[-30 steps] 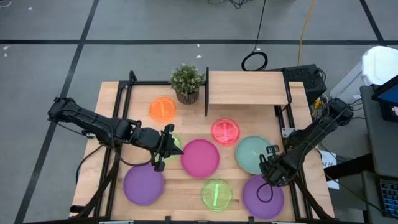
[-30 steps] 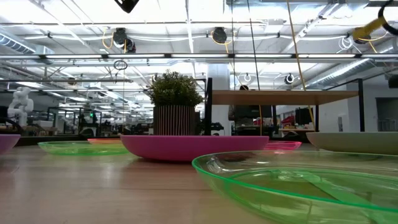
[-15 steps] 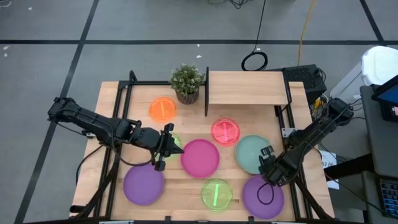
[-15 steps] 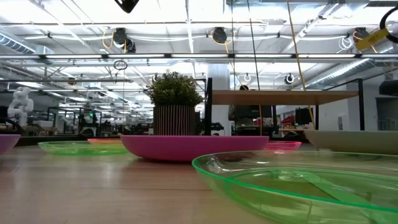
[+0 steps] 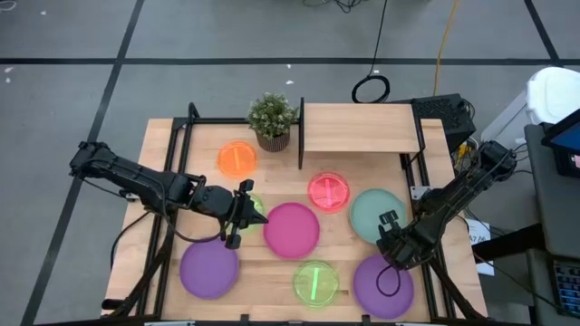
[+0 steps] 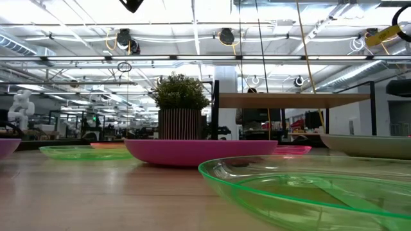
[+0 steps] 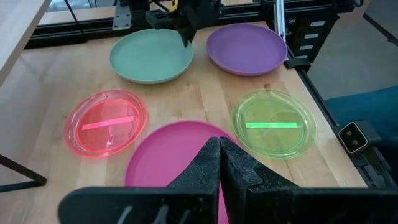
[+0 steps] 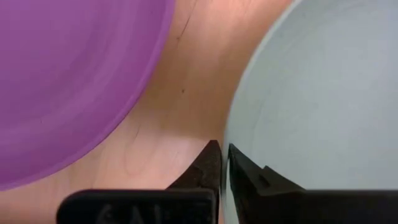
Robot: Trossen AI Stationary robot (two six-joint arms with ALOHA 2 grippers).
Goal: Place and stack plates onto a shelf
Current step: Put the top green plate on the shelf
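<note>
Under the left pincer [image 5: 237,217], pressed together, 1 lime plate [image 5: 256,207] hides; right pincer [image 5: 388,228] pinches the teal plate's [image 5: 367,214] rim

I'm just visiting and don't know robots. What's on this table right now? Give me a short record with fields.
Plates on table: eight, none stacked
Large plates: two purple, magenta, teal
Small plates: orange, pink-red, lime green, a second lime green mostly hidden under the left arm
Shelf: bare, no plates on it
Plant: beside the shelf
Left gripper: shut, empty, above the magenta plate's edge
Right gripper: shut on the teal plate's rim, between teal and purple
</note>
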